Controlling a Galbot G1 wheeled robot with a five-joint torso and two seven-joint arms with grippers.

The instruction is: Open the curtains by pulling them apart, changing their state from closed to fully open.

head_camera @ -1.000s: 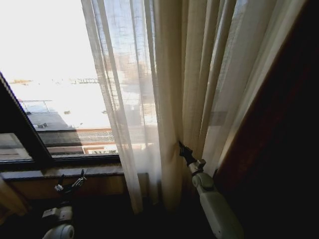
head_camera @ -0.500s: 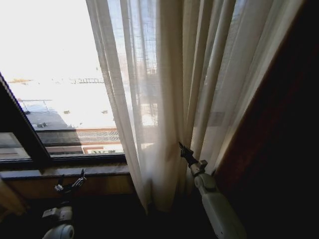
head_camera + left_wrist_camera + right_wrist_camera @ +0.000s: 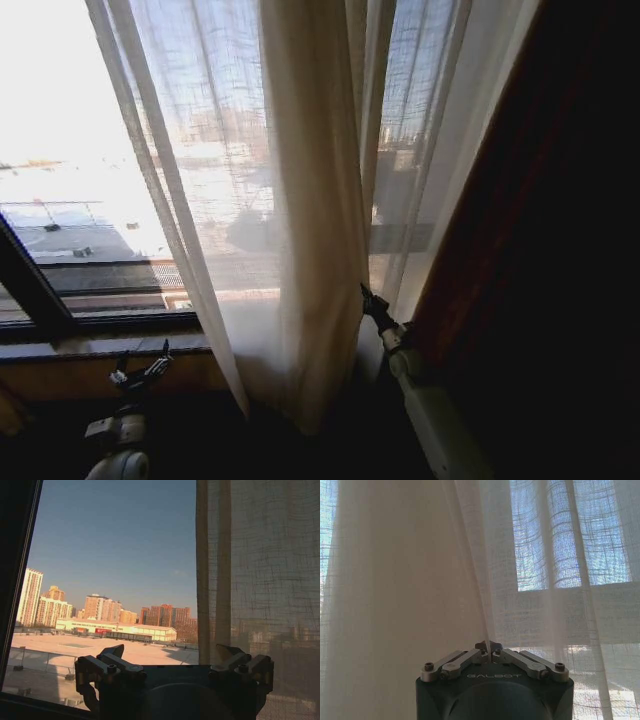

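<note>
1. Head view: looks forward and down from above at the curtains (image 3: 300, 250) and window (image 3: 60, 200).
2. Left wrist view: faces out through the glass, curtains alongside.
3. Right wrist view: pressed close against the curtains, shared with both others.

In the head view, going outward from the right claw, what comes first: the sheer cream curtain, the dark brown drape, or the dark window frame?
1. Sheer cream curtain: pinched in the right claw.
2. Dark brown drape: just to its right.
3. Dark window frame: far left.
</note>
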